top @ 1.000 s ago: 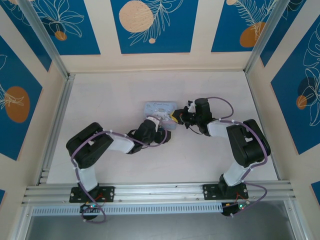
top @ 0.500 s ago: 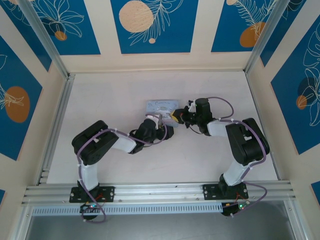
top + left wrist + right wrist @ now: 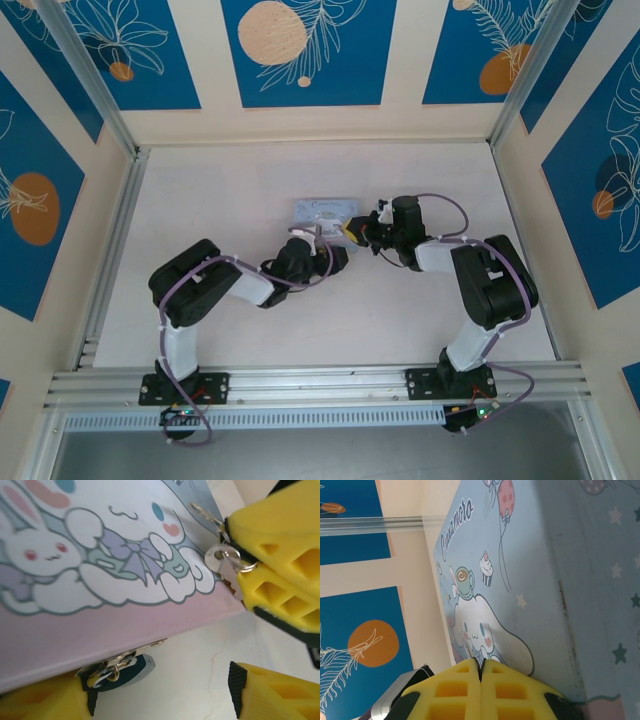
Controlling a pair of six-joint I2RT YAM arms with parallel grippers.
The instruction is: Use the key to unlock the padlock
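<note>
left jaws wide, padlock [image 3: 122, 671] hangs free on hasp [image 3: 147, 646] of tin [image 3: 125, 555], near one of them | right jaws pinch the key [image 3: 220, 560] at tin corner | I fear: unclamped padlock swings away when pushed, key twists in grip

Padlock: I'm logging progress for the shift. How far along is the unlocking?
Done: the right tool is shut on the key, pinching its head. In hand: the key hangs by the corner of the tin, apart from the padlock, which sits at the tin's clasp beside the open left tool. Left: insert the key, turn it and free the shackle.
</note>
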